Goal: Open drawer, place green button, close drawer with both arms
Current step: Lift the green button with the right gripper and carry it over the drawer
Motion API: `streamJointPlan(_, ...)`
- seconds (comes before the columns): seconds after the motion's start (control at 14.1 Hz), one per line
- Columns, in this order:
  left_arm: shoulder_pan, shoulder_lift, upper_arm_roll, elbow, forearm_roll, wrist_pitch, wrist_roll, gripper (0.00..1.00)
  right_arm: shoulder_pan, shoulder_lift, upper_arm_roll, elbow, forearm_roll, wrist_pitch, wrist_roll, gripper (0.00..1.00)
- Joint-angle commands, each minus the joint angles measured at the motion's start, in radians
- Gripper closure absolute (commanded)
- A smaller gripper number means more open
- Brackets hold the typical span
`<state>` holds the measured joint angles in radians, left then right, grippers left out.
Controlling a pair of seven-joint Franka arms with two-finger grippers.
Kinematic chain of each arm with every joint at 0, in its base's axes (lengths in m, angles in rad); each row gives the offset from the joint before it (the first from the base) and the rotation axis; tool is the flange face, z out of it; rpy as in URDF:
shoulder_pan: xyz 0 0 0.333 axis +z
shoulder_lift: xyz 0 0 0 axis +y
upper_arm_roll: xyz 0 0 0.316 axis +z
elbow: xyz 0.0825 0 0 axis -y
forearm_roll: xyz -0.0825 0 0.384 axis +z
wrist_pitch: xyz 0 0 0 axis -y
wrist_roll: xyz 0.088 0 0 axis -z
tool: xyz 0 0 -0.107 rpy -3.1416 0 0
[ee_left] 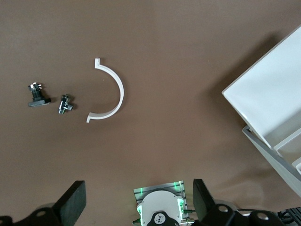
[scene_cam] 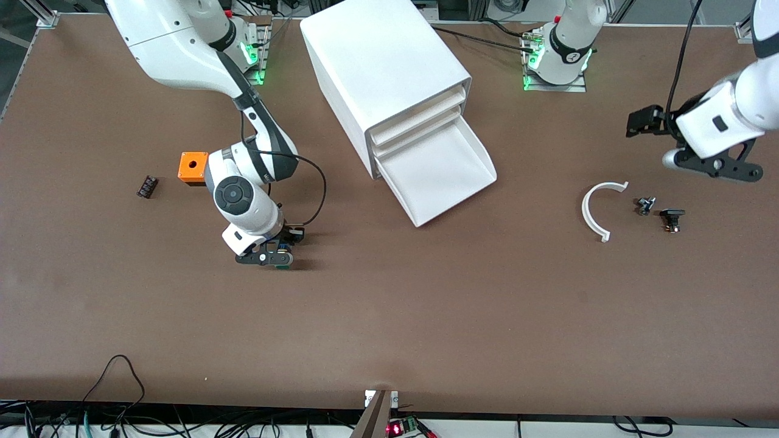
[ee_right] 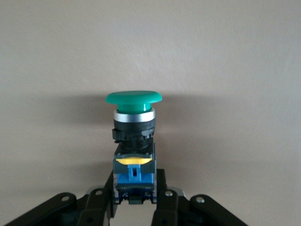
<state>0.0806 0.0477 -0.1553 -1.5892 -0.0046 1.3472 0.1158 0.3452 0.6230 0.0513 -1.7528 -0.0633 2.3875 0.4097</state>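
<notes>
Bottom drawer (scene_cam: 447, 173) of the white cabinet (scene_cam: 383, 73) is pulled out, its tray bare and facing up; it reads as ready to receive the part.

Right tool (scene_cam: 275, 252) is low at the bench (scene_cam: 389, 316), toward the right arm's end, nearer the front camera than the orange cube (scene_cam: 193, 166). In the right wrist view its fingers (ee_right: 162, 193) pinch the blue base of the button (ee_right: 134, 141), green cap pointing away from the wrist. A grip on the base leaves the cap free, probably so it can be dropped clean into the tray. Whether the button is lifted off the bench, I can't be sure.

Left tool (ee_left: 136, 202) waits in the air with fingers spread and nothing between them, over the bench near the white arc (scene_cam: 597, 210) and two small black parts (scene_cam: 658, 213).
</notes>
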Motion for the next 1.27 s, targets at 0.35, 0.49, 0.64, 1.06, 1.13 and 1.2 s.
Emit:
streamJointPlan(0.35,-0.002,0.107,-0.012,-0.101,0.021,0.199,-0.001,0.00,-0.006,-0.103,0.053,0.122,-0.018,-0.132,-0.319,0.86)
streamJointPlan(0.49,-0.007,0.113,-0.012,-0.095,0.020,0.199,-0.004,0.00,-0.006,-0.105,0.082,0.189,-0.041,-0.209,-0.447,0.86)
streamJointPlan(0.64,0.002,0.129,-0.012,-0.092,0.020,0.201,-0.001,0.00,-0.006,-0.105,0.125,0.251,-0.041,-0.251,-0.582,0.86)
streamJointPlan(1.06,0.004,0.130,-0.006,-0.092,0.020,0.201,0.001,0.00,0.008,-0.092,0.246,0.297,-0.081,-0.243,-0.813,0.86)
streamJointPlan(1.13,0.004,0.130,-0.006,-0.092,0.020,0.199,0.002,0.00,0.008,-0.091,0.257,0.309,-0.081,-0.243,-0.862,0.86)
streamJointPlan(1.2,0.002,0.130,-0.006,-0.092,0.020,0.199,0.002,0.00,0.017,-0.091,0.266,0.311,-0.081,-0.246,-0.900,0.86)
